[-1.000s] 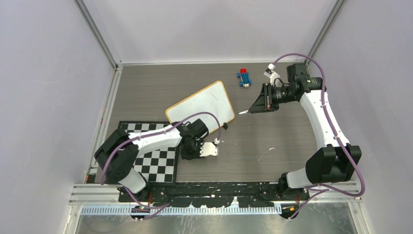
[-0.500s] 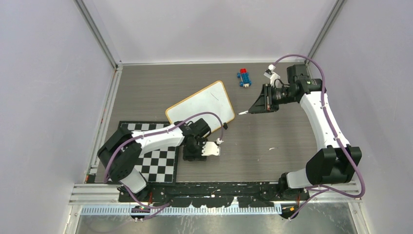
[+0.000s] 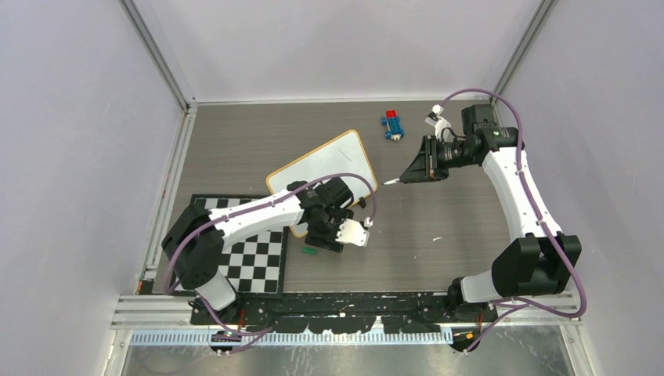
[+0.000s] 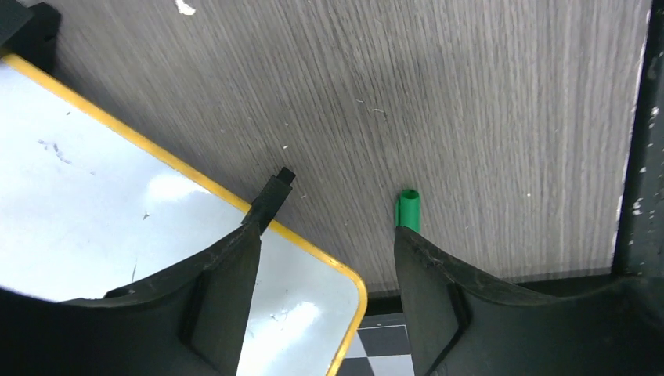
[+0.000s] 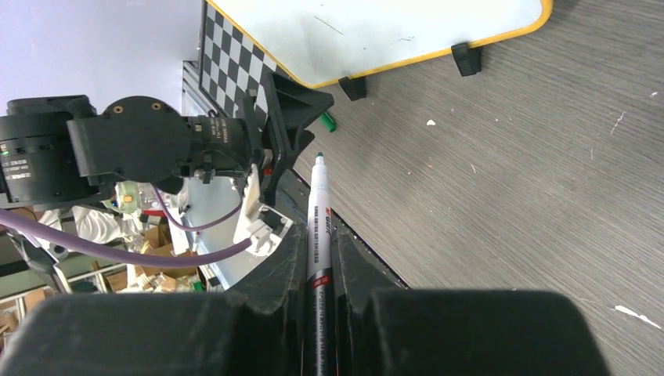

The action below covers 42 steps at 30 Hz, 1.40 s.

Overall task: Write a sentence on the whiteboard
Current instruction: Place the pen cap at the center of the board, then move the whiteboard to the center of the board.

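Observation:
The whiteboard (image 3: 321, 167) lies tilted on the table, its face blank but for faint smudges; no sentence shows on it. My right gripper (image 3: 409, 174) is shut on a white marker (image 5: 317, 219), held above the table right of the board with the tip (image 3: 389, 182) uncapped. My left gripper (image 3: 322, 239) is open and empty over the board's near corner (image 4: 344, 274). A green cap (image 4: 408, 210) lies on the table by my right finger; it also shows in the top view (image 3: 309, 251).
A black-and-white checkerboard mat (image 3: 250, 262) lies near left, partly under the left arm. Blue and red toy blocks (image 3: 394, 124) sit at the far side. White scraps (image 3: 436, 239) dot the table. Purple walls enclose the table.
My left gripper has swung right and towards the board's near corner. The green cap now shows lying on the table on its near side. The right arm has barely moved.

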Tool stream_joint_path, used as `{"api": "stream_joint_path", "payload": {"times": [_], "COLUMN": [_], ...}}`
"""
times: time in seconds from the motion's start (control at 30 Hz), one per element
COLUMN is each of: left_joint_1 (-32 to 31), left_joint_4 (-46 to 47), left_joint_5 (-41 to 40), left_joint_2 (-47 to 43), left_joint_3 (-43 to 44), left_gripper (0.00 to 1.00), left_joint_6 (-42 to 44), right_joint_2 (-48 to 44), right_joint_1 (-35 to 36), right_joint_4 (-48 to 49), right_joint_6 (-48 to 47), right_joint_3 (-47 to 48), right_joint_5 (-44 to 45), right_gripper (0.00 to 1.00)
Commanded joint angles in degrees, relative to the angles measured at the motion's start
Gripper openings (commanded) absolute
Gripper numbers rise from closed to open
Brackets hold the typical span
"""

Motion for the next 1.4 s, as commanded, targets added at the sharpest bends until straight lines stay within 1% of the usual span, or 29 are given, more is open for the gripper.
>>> {"api": "stream_joint_path", "payload": {"times": [0.0,0.1,0.2,0.47,0.67,0.83,0.9,0.97,1.03,1.37], "left_joint_1": [-0.1,-0.1,-0.1,0.0,1.1,1.4,1.4,1.4,1.4,0.7], "left_joint_4": [-0.6,0.4,1.8,3.8,2.4,1.1,0.1,-0.7,-1.5,-8.0], "left_joint_5": [0.8,1.5,0.4,-2.2,-3.0,-4.3,-4.9,-5.3,-5.2,-2.7], "left_joint_2": [2.9,4.7,6.4,10.2,12.4,13.5,14.0,14.7,15.4,20.6], "left_joint_3": [2.4,2.6,2.4,2.9,4.4,5.2,5.8,6.7,8.3,18.7], "left_gripper": [0.65,0.64,0.62,0.58,0.45,0.37,0.31,0.22,0.18,0.1], "left_joint_6": [9.4,14.0,17.8,23.5,28.3,32.0,33.3,35.0,36.7,46.2], "right_joint_2": [-2.8,-2.9,-3.0,-3.3,-3.6,-4.0,-4.1,-4.1,-3.9,-3.2], "right_joint_1": [-0.7,-0.9,-0.9,-2.9,-3.4,-3.8,-4.1,-4.6,-5.2,-11.1], "right_joint_4": [1.2,1.1,0.4,-0.2,-0.2,-0.8,-0.9,-1.0,-1.8,-7.2], "right_joint_6": [0.0,-0.1,-0.7,-1.2,-1.5,-2.3,-2.6,-2.7,-4.0,-9.9], "right_joint_3": [1.9,1.9,1.6,1.6,1.0,0.8,0.7,0.5,0.4,1.3], "right_joint_5": [-0.1,-0.5,-0.6,-1.5,-2.1,-2.6,-2.9,-3.1,-3.5,-6.4], "right_gripper": [0.0,0.0,0.0,0.0,0.0,0.0,0.0,0.0,0.0,0.0]}}
